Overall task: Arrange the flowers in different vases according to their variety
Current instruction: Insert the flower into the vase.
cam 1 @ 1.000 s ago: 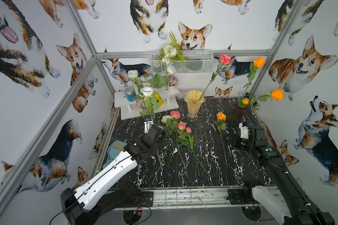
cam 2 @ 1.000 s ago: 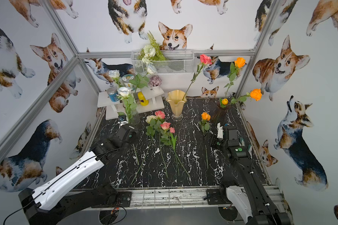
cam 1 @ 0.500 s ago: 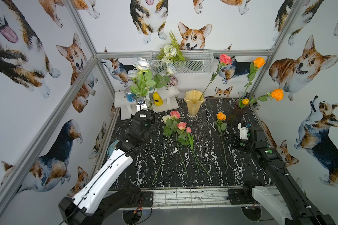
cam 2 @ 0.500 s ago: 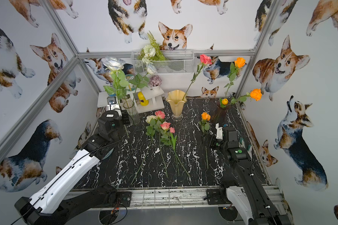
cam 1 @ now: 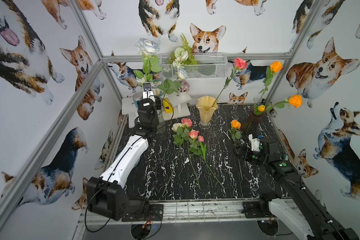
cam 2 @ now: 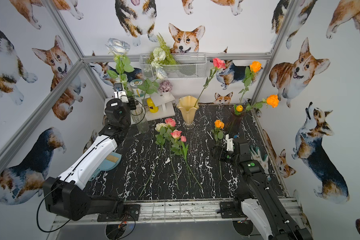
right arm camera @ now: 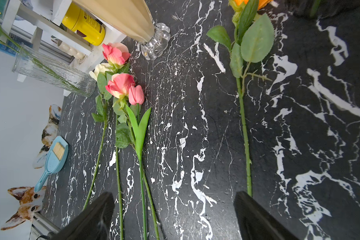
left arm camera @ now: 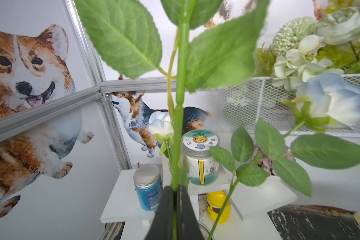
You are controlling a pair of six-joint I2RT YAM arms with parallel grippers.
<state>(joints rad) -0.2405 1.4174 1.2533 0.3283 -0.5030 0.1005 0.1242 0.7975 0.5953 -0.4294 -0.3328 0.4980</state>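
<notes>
The left arm stretches toward the far left corner, its forearm rising and its wrist bent back so that the left tool (left arm camera: pixel 176 190) points forward just beside the clear glass vase (cam 2: pixel 140 121). Its fingers are pressed together on the green stem of a white rose (cam 1: pixel 148 46), which stands upright with its bloom high above the wrist. The lower end of the stem is hidden behind the arm. Two other white flowers already lean out of the same vase.

The right arm lies low over the near right part of the worktop (cam 1: pixel 216 166). The right tool (right arm camera: pixel 175 195) has its fingers spread wide and holds nothing; the stem of the loose orange rose (cam 1: pixel 235 124) ends right at one finger, contact unclear.

One cream and three pink flowers (cam 1: pixel 193 134) lie mid-worktop. The yellow vase (cam 1: pixel 206 110) holds a pink rose, the purple vase (cam 1: pixel 252 120) orange blooms
</notes>
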